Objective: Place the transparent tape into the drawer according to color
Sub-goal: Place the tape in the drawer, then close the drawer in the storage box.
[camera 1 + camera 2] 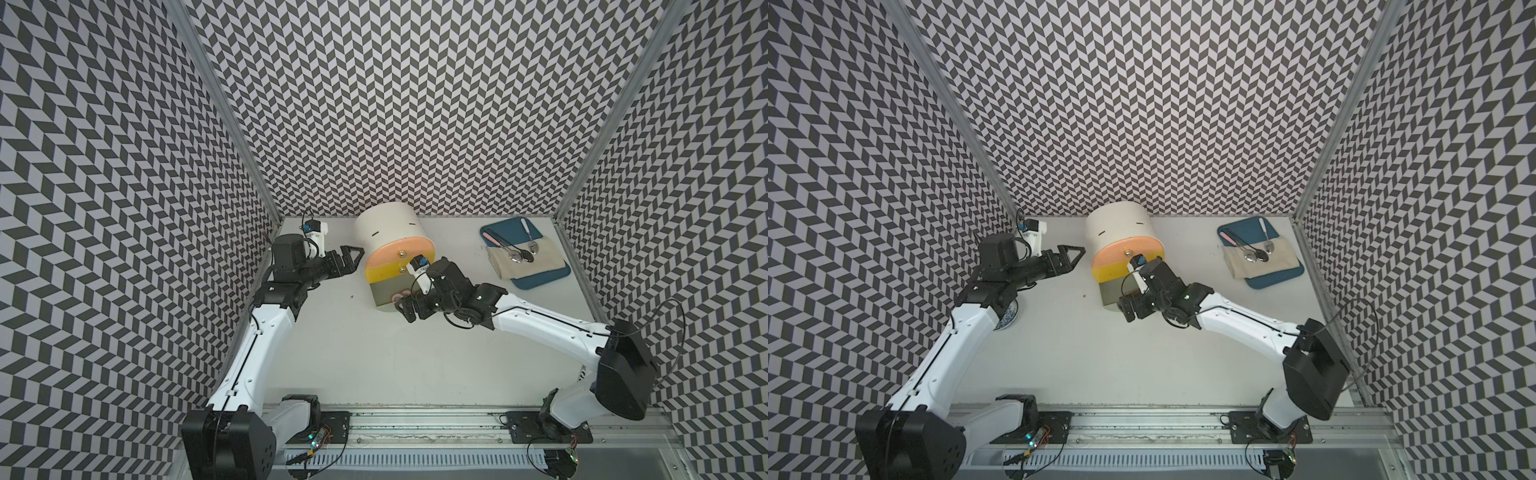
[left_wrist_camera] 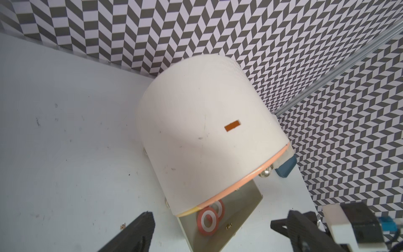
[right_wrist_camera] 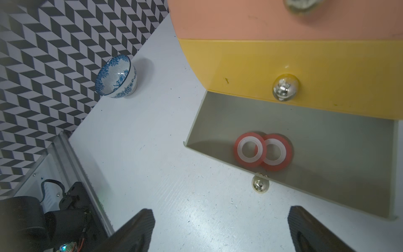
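Two red-pink tape rolls (image 3: 239, 150); three drawers (image 3: 250, 65), one peach, one yellow, one grey-green; three metal knobs (image 3: 285, 87); one cream cabinet (image 1: 388, 226); one blue-patterned bowl (image 3: 116, 78); one blue tray (image 1: 505, 230); one folded cloth (image 1: 536, 264); spoons (image 1: 517, 254) too small to count surely.

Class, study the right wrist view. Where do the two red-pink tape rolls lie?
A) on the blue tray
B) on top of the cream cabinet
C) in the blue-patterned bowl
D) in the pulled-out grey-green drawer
D: the two red-pink tape rolls lie overlapping, one partly on the other, on the floor of the open grey-green drawer, just below the shut yellow drawer.
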Robot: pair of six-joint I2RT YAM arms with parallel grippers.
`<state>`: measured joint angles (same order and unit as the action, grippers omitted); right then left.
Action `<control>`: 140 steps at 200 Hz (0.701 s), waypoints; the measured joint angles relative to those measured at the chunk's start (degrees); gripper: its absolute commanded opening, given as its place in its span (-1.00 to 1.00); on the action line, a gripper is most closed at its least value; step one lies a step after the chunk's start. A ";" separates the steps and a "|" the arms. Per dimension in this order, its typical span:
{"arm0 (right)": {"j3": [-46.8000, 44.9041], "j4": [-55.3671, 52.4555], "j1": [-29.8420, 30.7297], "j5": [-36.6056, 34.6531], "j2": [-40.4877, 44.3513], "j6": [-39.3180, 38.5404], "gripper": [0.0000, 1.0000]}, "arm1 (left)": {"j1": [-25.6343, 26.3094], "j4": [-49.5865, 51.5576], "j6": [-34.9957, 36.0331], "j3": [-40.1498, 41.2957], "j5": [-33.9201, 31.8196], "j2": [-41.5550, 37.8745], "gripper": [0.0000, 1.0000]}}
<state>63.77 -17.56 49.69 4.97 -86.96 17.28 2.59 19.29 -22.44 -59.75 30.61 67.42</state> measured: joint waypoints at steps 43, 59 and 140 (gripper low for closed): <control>-9.46 6.47 0.04 0.96 3.02 2.89 1.00 | 2.91 -0.28 -0.15 -7.19 -3.19 7.32 0.95; -11.47 8.39 0.07 0.81 3.13 3.82 1.00 | 4.46 -0.13 -0.13 -9.46 -4.68 9.73 0.92; -16.15 16.63 0.81 -1.60 3.13 6.82 0.65 | 10.19 2.97 0.87 -17.92 -11.52 18.80 0.82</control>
<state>47.62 -0.93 50.50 3.38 -83.83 24.10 12.78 22.26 -21.56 -77.67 19.09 86.21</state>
